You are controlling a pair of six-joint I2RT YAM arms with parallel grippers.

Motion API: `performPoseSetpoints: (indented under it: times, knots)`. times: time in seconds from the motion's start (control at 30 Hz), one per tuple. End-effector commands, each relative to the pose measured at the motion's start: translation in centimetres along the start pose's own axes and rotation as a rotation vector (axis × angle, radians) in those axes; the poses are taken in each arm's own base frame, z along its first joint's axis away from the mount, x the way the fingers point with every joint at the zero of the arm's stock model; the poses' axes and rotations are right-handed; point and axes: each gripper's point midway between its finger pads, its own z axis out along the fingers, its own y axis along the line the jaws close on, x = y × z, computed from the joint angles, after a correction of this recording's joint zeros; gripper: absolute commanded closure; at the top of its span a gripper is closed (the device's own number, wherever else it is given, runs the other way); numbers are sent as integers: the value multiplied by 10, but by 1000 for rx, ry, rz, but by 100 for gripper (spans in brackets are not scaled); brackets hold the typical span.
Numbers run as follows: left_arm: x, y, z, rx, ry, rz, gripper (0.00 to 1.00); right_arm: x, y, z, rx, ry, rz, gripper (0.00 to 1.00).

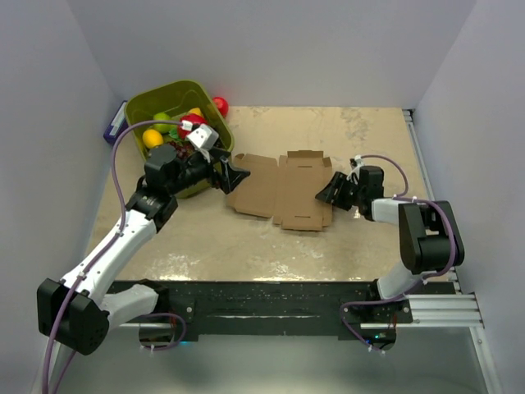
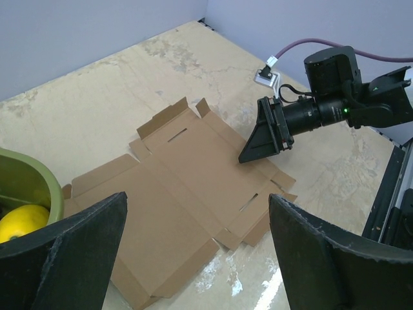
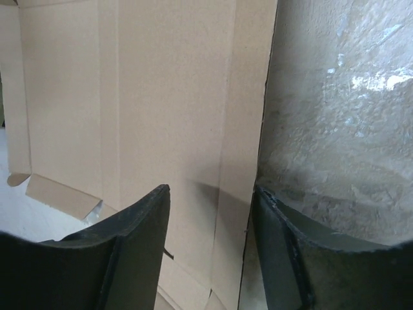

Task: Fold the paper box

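The paper box (image 1: 283, 190) lies flat and unfolded mid-table, a brown cardboard blank with creases, flaps and slots. It also lies in the middle of the left wrist view (image 2: 181, 181) and fills the right wrist view (image 3: 161, 97). My left gripper (image 1: 236, 176) hovers at the blank's left edge, wide open, nothing between its fingers (image 2: 84, 245). My right gripper (image 1: 326, 190) is low at the blank's right edge. Its jaws (image 3: 211, 190) stand apart and straddle that edge, one finger over the cardboard and one over bare table. The left wrist view shows this gripper (image 2: 264, 139) tip-down on the right flap.
An olive-green bin (image 1: 139, 111) with coloured fruit stands back left, right behind my left arm; its rim (image 2: 39, 181) and a yellow fruit (image 2: 22, 223) show beside the blank. A red ball (image 1: 221, 105) lies to the right of the bin. Walls enclose the table on three sides.
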Motion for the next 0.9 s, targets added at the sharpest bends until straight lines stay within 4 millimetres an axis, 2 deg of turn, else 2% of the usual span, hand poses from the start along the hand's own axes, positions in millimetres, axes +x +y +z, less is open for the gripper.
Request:
performPoseSetpoints:
  times: [0.0,0.1,0.2,0.23,0.33,0.43,0.53,0.57,0.67,0.7,0.87]
  knots:
    - [-2,0,2,4,-8,37,6,-8,5,3,-30,-8,-30,47]
    - [-1,0,3,5,-4,36,6,-8,7,1,-39,-8,-53,57]
    - [3,-1,5,11,11,36,7,-11,11,-4,-45,-18,-79,75]
    - [4,-2,6,13,15,35,6,-15,15,-8,-51,-30,-95,84]
    - [7,-2,8,17,27,36,6,-20,15,-15,-29,-41,-123,97]
    - [8,-6,9,30,31,40,7,-32,20,-30,10,-67,-174,100]
    - [8,-9,9,47,32,40,6,-47,30,-55,43,-116,-225,100]
    - [8,-10,9,50,31,41,5,-57,41,-68,33,-156,-248,100]
    - [8,-13,9,67,31,42,4,-67,54,-91,42,-188,-281,100]
    - [7,-14,8,71,28,44,4,-73,64,-103,30,-219,-305,100]
    - [4,-21,7,107,21,56,4,-77,93,-136,-14,-210,-356,100]
